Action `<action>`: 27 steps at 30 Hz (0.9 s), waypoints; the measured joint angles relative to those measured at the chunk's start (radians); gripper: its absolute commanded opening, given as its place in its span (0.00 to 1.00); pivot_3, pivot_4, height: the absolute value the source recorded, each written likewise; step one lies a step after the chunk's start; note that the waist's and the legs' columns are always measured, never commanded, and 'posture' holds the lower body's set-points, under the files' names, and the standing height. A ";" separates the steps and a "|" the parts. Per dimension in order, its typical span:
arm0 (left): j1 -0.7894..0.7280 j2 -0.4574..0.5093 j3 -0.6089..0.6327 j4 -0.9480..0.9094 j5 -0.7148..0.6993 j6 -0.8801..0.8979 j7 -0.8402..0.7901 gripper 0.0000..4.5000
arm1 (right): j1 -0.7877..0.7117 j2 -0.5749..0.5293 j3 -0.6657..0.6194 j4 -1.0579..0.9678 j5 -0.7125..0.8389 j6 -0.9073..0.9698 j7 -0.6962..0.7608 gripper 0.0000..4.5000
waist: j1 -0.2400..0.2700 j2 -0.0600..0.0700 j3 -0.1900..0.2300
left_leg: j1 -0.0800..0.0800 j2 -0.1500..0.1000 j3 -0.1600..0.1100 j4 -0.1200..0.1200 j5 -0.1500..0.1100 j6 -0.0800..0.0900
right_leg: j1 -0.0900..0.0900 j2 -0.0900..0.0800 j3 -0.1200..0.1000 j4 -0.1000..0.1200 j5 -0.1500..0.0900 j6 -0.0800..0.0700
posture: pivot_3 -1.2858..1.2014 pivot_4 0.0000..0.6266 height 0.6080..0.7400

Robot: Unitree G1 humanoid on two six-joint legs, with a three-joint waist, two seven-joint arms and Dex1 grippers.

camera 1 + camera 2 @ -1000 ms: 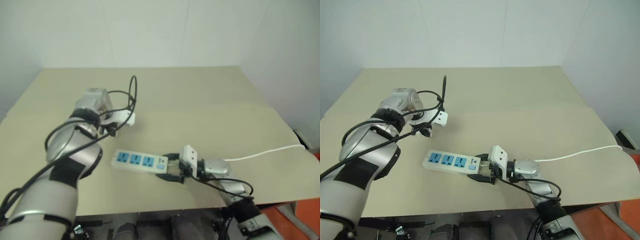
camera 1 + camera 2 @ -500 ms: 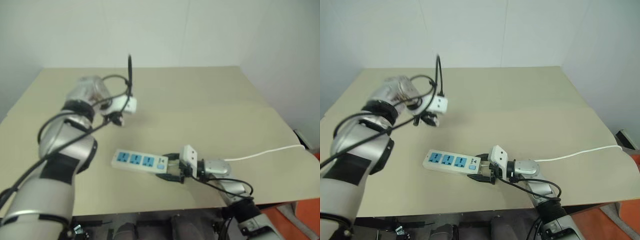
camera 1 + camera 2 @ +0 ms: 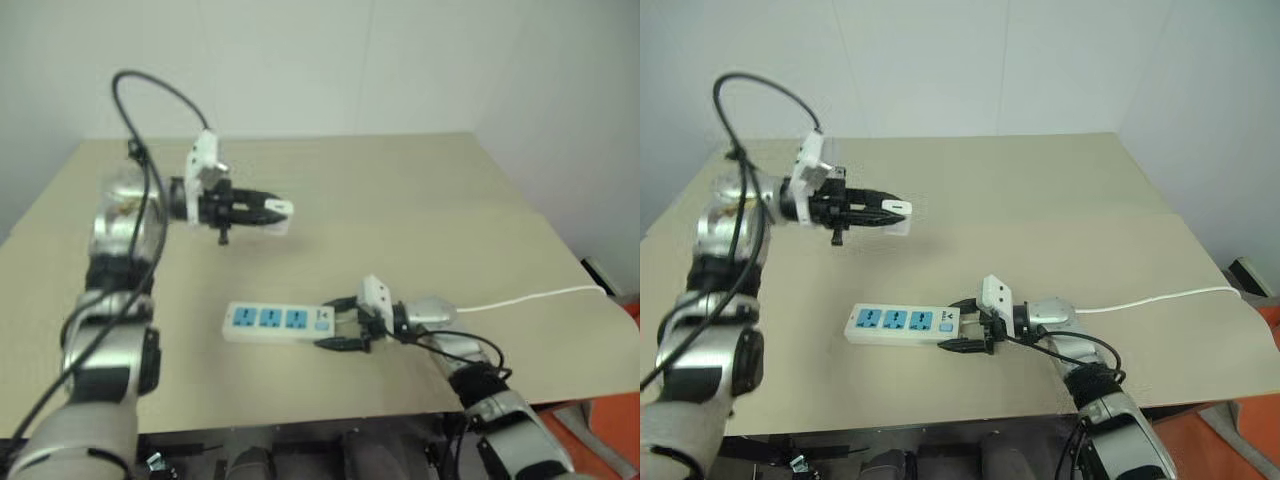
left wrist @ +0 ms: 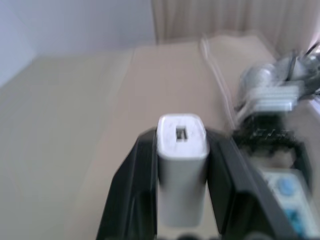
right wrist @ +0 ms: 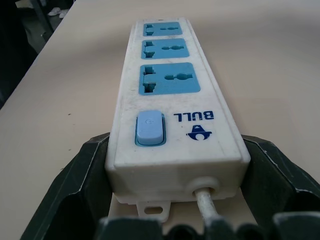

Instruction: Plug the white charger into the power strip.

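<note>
I see the beige table [image 3: 1040, 190] spanning the workspace. The power strip [image 3: 902, 325] lies flat on it near the front edge, three blue socket faces up, switch end toward my R side, thin white cord [image 3: 1160, 298] running off to the R table edge.

R gripper [image 3: 962, 327]: jaws set wide, one black finger on each long side of the strip's switch/cord end. In the R wrist view the fingers [image 5: 70, 185] sit against the strip's side walls w/ the cord exiting between them. Strip rests on the table.

L gripper [image 3: 885, 212]: raised above the table, well apart from the strip, pointing level toward my R. Jaws closed on the white charger [image 3: 895, 209], clamped between both fingertips. L wrist view confirms: charger [image 4: 182, 160] pinched on two opposite sides by the black fingers [image 4: 135, 185], its end face w/ a small slot facing the cam. Charger not touching the strip; all sockets unoccupied.
</note>
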 measured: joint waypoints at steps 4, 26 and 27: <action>0.168 -0.021 0.076 -0.234 -0.182 0.092 0.040 0.22 | -0.055 0.019 0.000 0.104 -0.013 -0.052 0.021 0.76 | 0.003 0.000 0.000 | 0.004 0.000 0.000 0.000 0.000 0.000 | 0.004 0.000 0.000 0.000 0.002 -0.003 | 0.52 0.24 1.00; 0.306 -0.089 -0.146 0.086 -0.136 -0.213 -0.086 0.22 | -0.037 0.033 -0.013 0.118 -0.025 -0.102 0.033 0.76 | 0.003 -0.001 -0.001 | 0.007 -0.001 0.000 0.000 0.000 0.000 | 0.006 0.001 0.001 0.000 -0.001 0.001 | 0.52 0.24 1.00; 0.297 -0.088 -0.152 0.103 -0.135 -0.220 -0.086 0.22 | -0.035 0.033 -0.014 0.114 -0.025 -0.100 0.033 0.76 | 0.003 -0.001 -0.001 | 0.006 -0.001 0.001 0.000 0.000 0.000 | 0.006 0.001 0.001 0.000 -0.001 0.001 | 0.52 0.24 1.00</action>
